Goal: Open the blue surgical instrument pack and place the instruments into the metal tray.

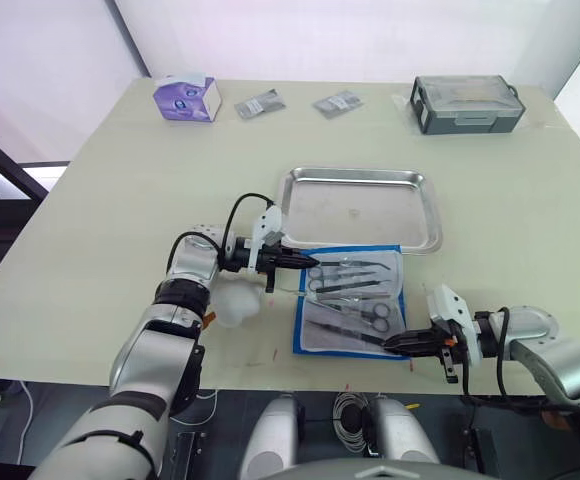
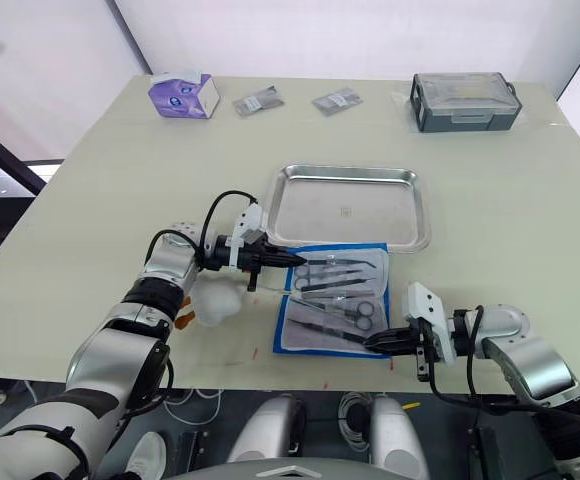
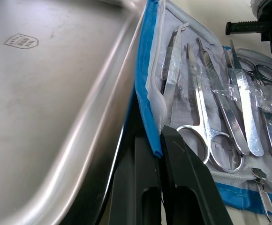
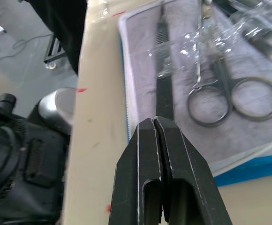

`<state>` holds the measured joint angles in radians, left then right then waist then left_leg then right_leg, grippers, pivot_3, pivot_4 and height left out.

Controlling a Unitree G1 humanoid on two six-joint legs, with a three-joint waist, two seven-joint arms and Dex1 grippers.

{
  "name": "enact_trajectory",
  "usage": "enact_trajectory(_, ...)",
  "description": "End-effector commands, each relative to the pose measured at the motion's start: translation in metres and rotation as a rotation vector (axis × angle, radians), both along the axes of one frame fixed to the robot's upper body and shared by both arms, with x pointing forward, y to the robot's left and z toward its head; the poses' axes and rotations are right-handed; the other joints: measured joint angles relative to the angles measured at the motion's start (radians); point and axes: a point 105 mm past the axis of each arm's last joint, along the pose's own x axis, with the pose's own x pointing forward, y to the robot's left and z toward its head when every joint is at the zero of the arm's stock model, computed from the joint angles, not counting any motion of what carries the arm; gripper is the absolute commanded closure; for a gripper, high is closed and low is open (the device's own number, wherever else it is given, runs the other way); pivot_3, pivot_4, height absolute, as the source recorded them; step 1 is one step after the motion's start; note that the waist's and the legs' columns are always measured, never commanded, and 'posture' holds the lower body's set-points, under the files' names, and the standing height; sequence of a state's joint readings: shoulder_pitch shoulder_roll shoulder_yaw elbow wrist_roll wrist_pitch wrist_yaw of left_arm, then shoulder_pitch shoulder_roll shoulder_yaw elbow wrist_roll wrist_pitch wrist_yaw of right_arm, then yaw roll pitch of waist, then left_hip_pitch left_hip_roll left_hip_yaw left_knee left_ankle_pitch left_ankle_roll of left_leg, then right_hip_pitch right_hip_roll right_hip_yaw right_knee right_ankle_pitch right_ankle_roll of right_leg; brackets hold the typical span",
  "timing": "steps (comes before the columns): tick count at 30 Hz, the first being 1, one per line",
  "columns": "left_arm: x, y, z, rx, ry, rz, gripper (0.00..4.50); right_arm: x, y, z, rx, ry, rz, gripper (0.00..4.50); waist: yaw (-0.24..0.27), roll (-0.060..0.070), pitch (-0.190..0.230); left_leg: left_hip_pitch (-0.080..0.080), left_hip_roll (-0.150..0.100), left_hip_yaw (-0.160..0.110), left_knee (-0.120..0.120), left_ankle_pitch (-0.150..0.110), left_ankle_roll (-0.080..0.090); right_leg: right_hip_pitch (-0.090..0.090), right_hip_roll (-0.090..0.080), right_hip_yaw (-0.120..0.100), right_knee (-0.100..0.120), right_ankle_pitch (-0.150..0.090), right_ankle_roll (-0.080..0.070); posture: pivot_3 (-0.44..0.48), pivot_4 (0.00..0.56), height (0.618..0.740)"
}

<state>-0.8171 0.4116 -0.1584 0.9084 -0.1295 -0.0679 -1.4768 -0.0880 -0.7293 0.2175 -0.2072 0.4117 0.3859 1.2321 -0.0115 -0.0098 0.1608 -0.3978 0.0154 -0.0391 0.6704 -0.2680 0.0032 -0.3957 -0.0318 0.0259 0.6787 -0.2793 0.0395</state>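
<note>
Lying opened on the tabletop (image 1: 530, 200), the pack (image 1: 351, 300) is sitting just in front of the tray (image 1: 360, 207), instruments (image 1: 355, 295) still on it. The left hand (image 1: 308, 263) is pinching the pack's blue edge; the right hand (image 1: 394, 343) is shut at a slim instrument's end.

Glossy steel metal tray (image 1: 361, 206), shiny metal instruments (image 3: 220, 112) — under crinkled, seemingly plastic film — matt black fingers (image 4: 166, 173)
</note>
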Motion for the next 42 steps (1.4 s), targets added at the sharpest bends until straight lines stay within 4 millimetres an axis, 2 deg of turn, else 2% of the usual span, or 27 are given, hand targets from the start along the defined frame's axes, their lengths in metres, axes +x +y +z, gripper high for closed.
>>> enact_trajectory(1, -0.012, -0.006, -0.012, 0.033, 0.066, -0.072, 4.5, -0.004, -0.002, 0.004, -0.003, 0.005, 0.01, 4.48, 0.0, 0.0, 0.0, 0.0, 0.0, 0.0, 0.0, 0.0, 0.0, 0.0, 0.0, 0.0, 0.0, 0.0, 0.0, 0.0, 0.15, 0.74)
enact_trajectory(12, -0.018, -0.004, -0.016, 0.046, 0.1, -0.095, 4.5, -0.007, -0.005, 0.003, -0.014, 0.025, 0.016, 4.48, -0.001, 0.0, 0.0, 0.0, 0.0, 0.0, 0.0, 0.0, 0.0, 0.0, 0.0, 0.0, 0.0, 0.0, 0.0, 0.0, 0.15, 0.74)
enact_trajectory(22, 0.001, -0.003, -0.019, 0.088, 0.032, 0.037, 4.5, -0.008, -0.005, -0.002, -0.029, 0.024, 0.015, 4.48, 0.001, 0.0, -0.002, 0.001, 0.0, 0.0, 0.0, 0.0, 0.0, 0.001, 0.0, 0.0, 0.0, 0.0, 0.0, 0.0, 0.15, 0.74)
enact_trajectory(42, 0.004, -0.003, -0.008, -0.005, 0.053, 0.07, 4.5, -0.008, -0.005, -0.006, -0.029, 0.011, 0.007, 4.48, -0.002, 0.0, -0.003, 0.001, -0.001, -0.001, 0.001, 0.0, 0.0, 0.001, 0.0, 0.0, 0.001, 0.0, 0.0, 0.0, 0.15, 0.74)
